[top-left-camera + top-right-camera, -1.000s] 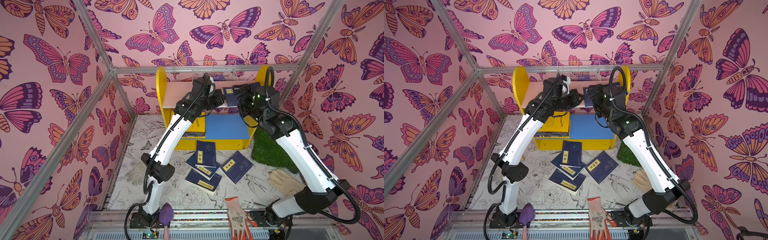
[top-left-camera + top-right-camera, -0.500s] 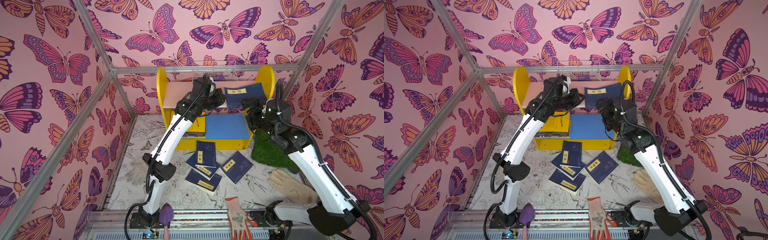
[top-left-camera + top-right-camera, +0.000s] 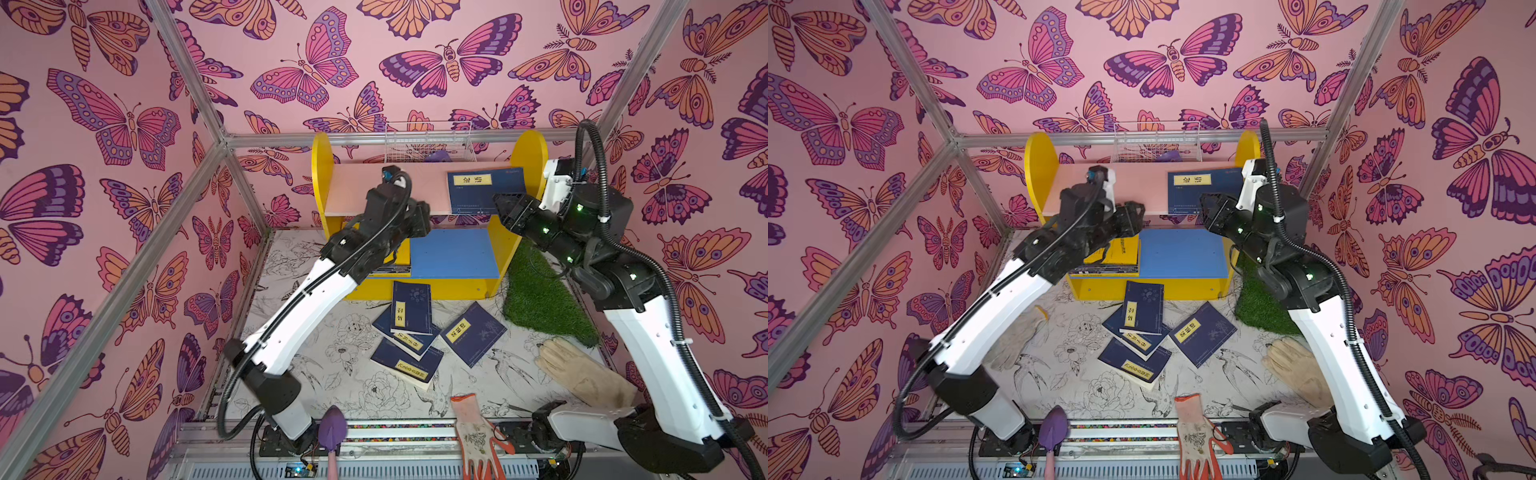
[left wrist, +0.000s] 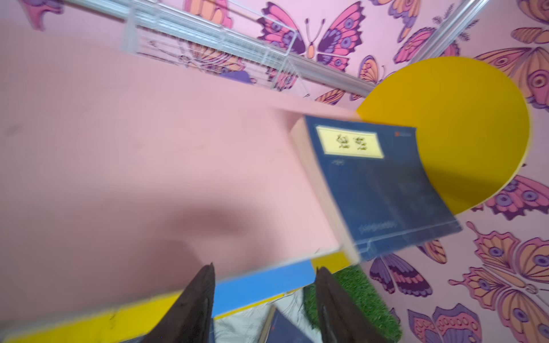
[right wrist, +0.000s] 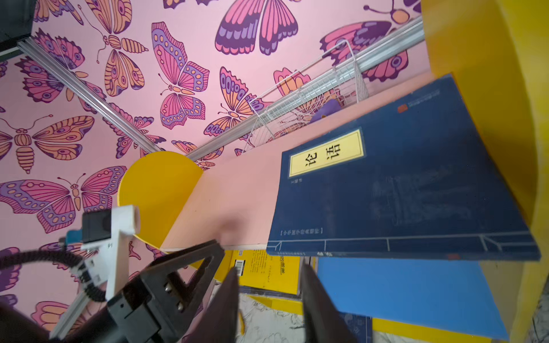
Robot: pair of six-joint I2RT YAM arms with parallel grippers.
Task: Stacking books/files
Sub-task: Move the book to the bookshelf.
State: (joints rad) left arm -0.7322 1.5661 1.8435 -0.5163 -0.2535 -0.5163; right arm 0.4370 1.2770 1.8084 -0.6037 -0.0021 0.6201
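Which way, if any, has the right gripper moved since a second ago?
Yes. The right gripper pulled back off the navy book, toward the pink top shelf's front edge and right yellow end panel.

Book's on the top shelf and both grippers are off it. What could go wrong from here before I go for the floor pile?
1. The navy book overhangs the front edge of the pink shelf, right by the right gripper; a brush while pulling back could tip it off.
2. The left gripper sits clear of the right one, but the arms may clip each other if both reach for the pile at once.
3. The floor books overlap; lifting one may drag its neighbours.
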